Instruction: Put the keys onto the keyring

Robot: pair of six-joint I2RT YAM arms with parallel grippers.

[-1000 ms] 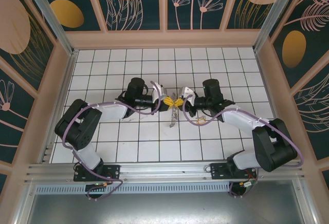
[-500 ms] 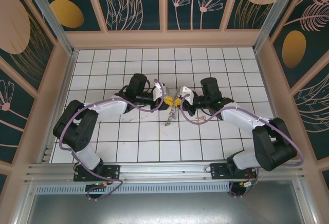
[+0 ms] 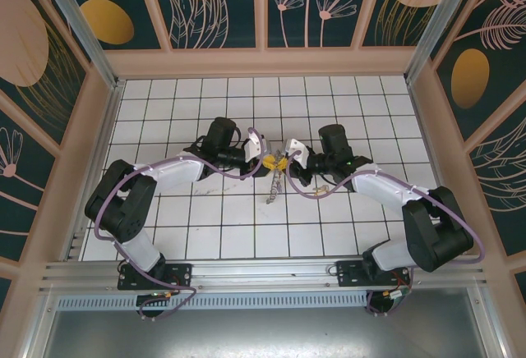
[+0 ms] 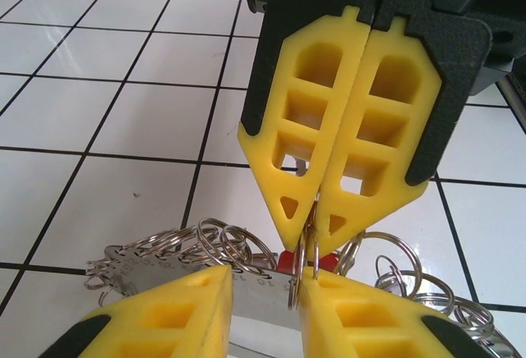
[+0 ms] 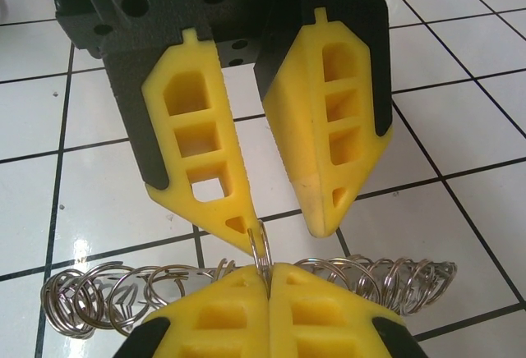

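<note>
Left end effector has parted its jaws slightly since a second ago. One fingertip rests against the thin ring, which the right end effector clamps shut, evidently steadying it for threading. Red-headed keys sit just below that pinch. Keyring hangs beneath, above the table.
</note>
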